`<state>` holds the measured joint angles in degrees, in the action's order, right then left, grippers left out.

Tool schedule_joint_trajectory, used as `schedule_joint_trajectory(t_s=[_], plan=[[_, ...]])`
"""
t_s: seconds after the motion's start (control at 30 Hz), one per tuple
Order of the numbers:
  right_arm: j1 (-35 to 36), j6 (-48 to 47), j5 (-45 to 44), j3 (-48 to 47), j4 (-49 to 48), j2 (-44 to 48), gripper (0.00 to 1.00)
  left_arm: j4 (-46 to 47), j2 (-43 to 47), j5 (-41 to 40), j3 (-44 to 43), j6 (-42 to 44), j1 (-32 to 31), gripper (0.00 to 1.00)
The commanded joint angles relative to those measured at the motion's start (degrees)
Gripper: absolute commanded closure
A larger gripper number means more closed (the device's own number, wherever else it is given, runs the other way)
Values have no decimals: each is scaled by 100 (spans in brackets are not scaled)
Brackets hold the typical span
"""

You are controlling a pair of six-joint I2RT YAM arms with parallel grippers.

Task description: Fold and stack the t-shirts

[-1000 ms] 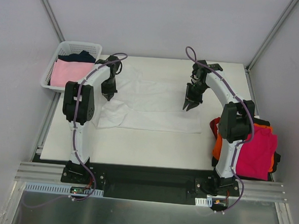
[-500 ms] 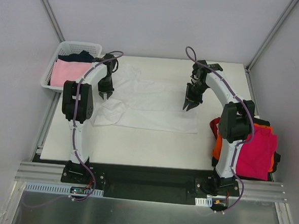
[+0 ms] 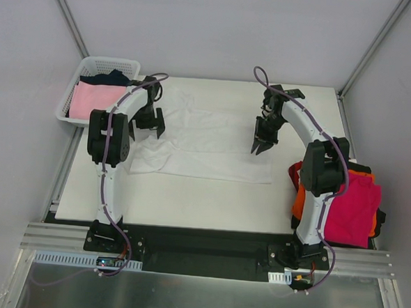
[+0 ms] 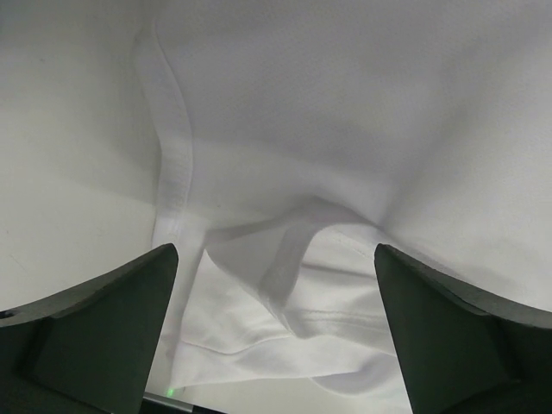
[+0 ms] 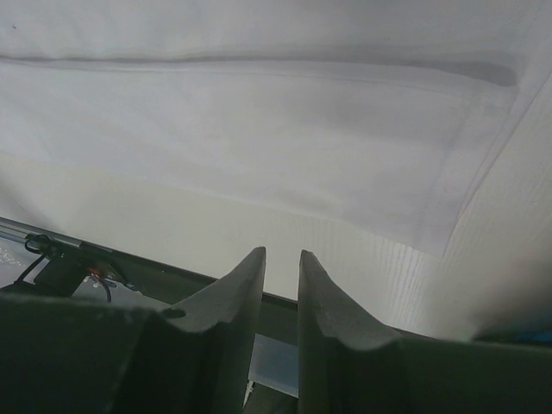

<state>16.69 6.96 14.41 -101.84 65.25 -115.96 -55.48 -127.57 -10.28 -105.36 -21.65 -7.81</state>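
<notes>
A white t-shirt (image 3: 213, 140) lies partly folded across the middle of the table, its left end rumpled. My left gripper (image 3: 150, 127) hangs over that left end, open wide. In the left wrist view, nothing is between the fingers (image 4: 103, 332) of this gripper (image 4: 276, 336), and a loose fold of the white t-shirt (image 4: 293, 259) lies below them. My right gripper (image 3: 260, 145) hovers above the shirt's right part. The right wrist view shows this gripper (image 5: 282, 253) with a narrow empty gap between its fingers, above the shirt's hem (image 5: 259, 129).
A stack with a magenta-red t-shirt (image 3: 352, 205) over an orange one (image 3: 299, 201) lies at the table's right edge. A white lattice basket (image 3: 130, 67) at the back left holds a pale pink t-shirt (image 3: 90, 99) and a navy one (image 3: 112, 77).
My left gripper has opened and let go of the white t-shirt's left end, which has settled on the table. The right arm has hardly moved.
</notes>
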Motion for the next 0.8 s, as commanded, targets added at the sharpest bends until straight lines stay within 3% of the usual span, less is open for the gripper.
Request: schedule_joint_trajectory(t_s=[0.0, 0.2, 0.33, 0.47, 0.57, 0.6, 0.67, 0.73, 0.77], plan=[[98, -98, 105, -20, 137, 21, 74, -191, 777, 343, -2, -348, -18, 2], [142, -107, 141, -11, 145, -5, 74, -173, 1453, 141, 367, -358, -325, 2], [151, -134, 167, -11, 146, -32, 74, 133, 2049, 491, 700, -60, -746, 1], [159, -134, 167, 6, 146, -23, 74, 301, 2429, 589, 1463, 47, -1195, 8], [151, -134, 158, 50, 119, -14, 74, 450, 2517, 659, 2078, -181, -1258, 39], [151, -125, 158, 68, 119, -14, 74, 477, 2526, 651, 2194, -225, -1258, 69], [159, -125, 167, 94, 102, -14, 74, 503, 2518, 589, 2379, -296, -1258, 88], [168, -125, 167, 103, 102, -5, 74, 530, 2465, 519, 2415, -296, -1258, 100], [177, -125, 158, 103, 102, -5, 74, 521, 2430, 414, 2415, -253, -1258, 100]])
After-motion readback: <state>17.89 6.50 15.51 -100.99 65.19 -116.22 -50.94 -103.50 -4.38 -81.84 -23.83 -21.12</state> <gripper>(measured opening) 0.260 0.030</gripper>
